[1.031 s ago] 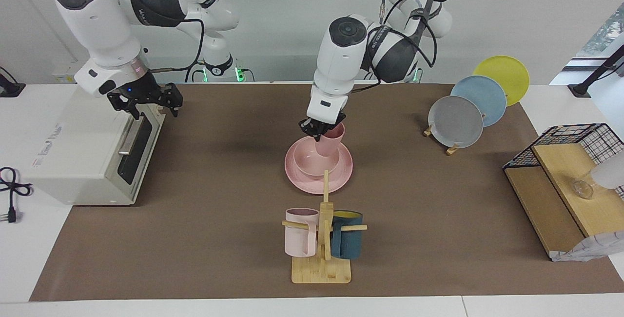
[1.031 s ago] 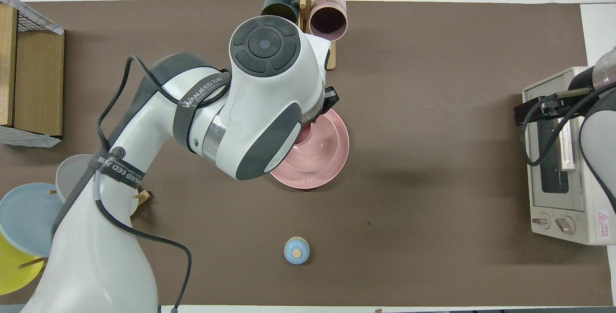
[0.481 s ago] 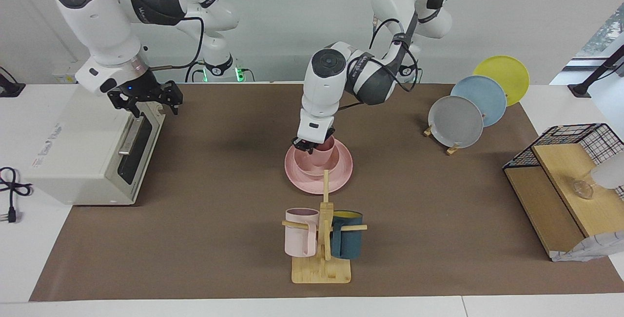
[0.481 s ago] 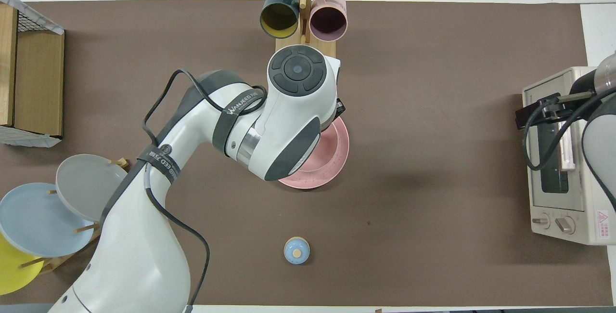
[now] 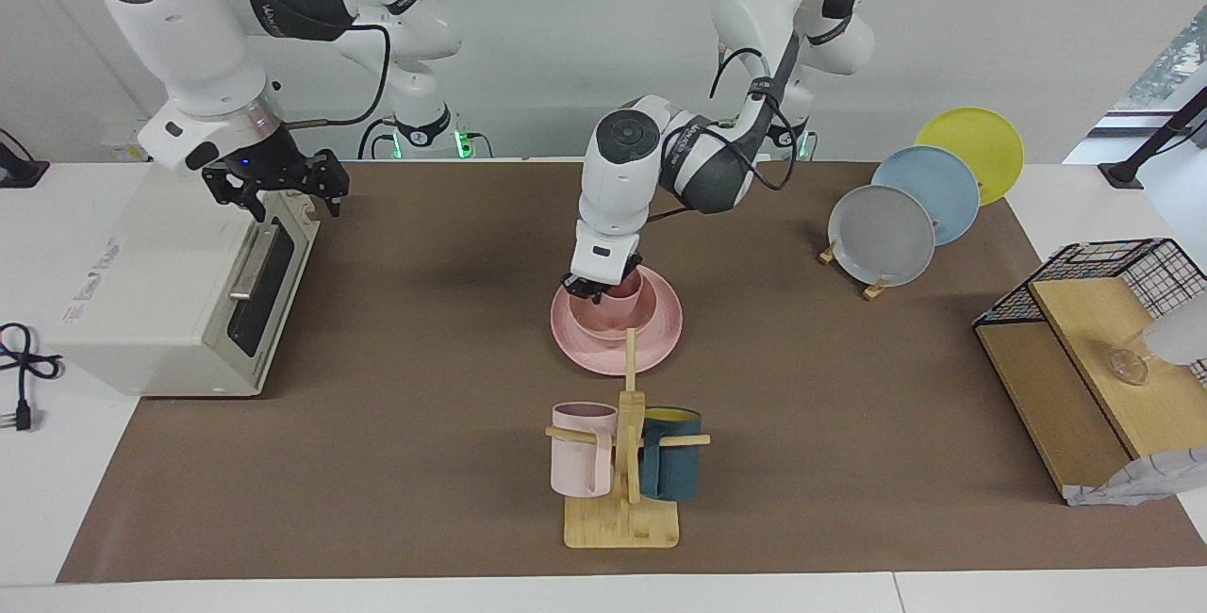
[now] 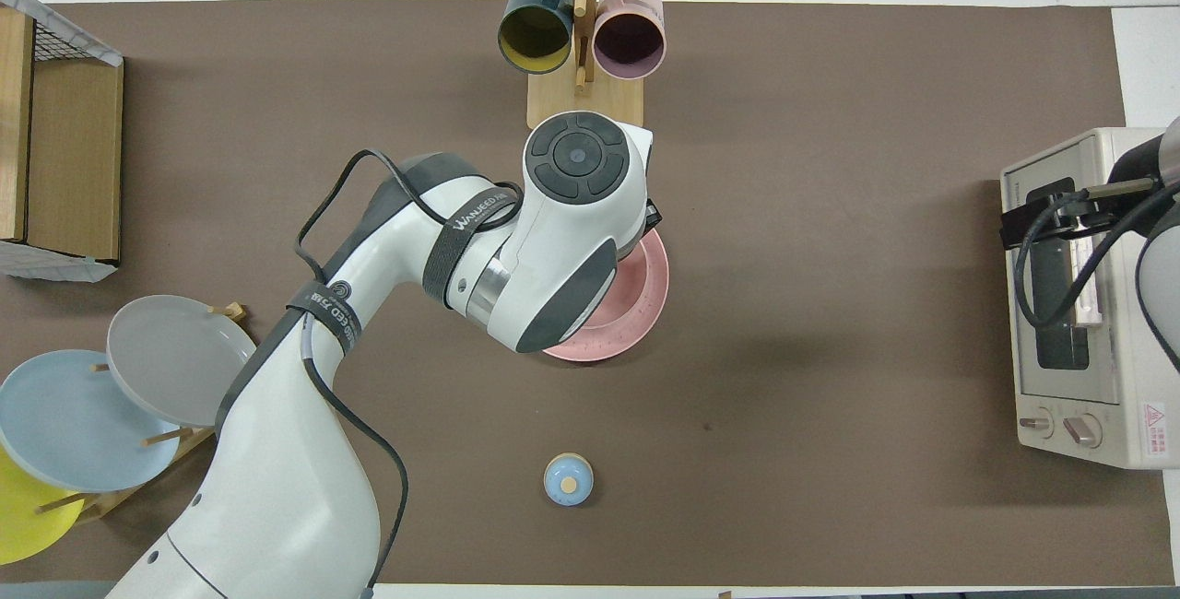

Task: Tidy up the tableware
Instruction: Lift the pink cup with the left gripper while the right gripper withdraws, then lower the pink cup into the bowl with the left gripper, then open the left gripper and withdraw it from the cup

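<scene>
The pink plate (image 5: pixel 663 328) lies at the middle of the table, and its rim also shows in the overhead view (image 6: pixel 645 304). The pink bowl (image 5: pixel 608 319) stands on the plate. The pink cup (image 5: pixel 627 290) stands upright inside the bowl. My left gripper (image 5: pixel 596 286) is down at the bowl and is shut on the cup's rim. In the overhead view the left arm hides the bowl and cup. My right gripper (image 5: pixel 292 196) waits open and empty in the air over the toaster oven (image 5: pixel 160 292).
A wooden mug rack (image 5: pixel 622 500) with a pale pink mug (image 5: pixel 580 453) and a dark teal mug (image 5: pixel 671 457) stands farther from the robots than the plate. Grey (image 5: pixel 880 234), blue and yellow plates stand on a rack. A wire basket (image 5: pixel 1103 311) is at the left arm's end. A small blue knob (image 6: pixel 568 479) lies near the robots.
My left gripper has come down with the cup from above the bowl, and the cup now stands inside the bowl. My right gripper has risen slightly.
</scene>
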